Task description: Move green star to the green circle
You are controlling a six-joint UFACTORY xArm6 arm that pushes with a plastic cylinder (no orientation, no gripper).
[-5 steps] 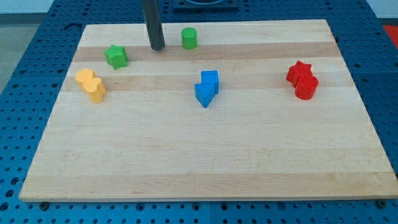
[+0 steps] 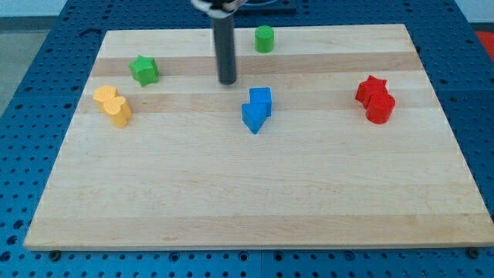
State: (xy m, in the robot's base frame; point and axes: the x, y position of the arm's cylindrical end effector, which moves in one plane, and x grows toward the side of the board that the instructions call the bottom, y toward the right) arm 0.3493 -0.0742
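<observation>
The green star [image 2: 143, 69] lies near the board's upper left. The green circle, a short cylinder [image 2: 265, 38], stands near the top edge, right of centre. My tip [image 2: 227, 80] rests on the board between them, well to the right of the star, below and left of the circle, and just above and left of the blue blocks. It touches no block.
Two yellow blocks [image 2: 113, 105] sit together at the left, below the star. Two blue blocks [image 2: 256, 109] sit at the centre. A red star and red cylinder [image 2: 375, 98] sit at the right. The wooden board [image 2: 247, 201] lies on a blue perforated table.
My tip has moved right and down the view. The green circle has shifted right and slightly up, from about the middle of the top edge. The star has not moved.
</observation>
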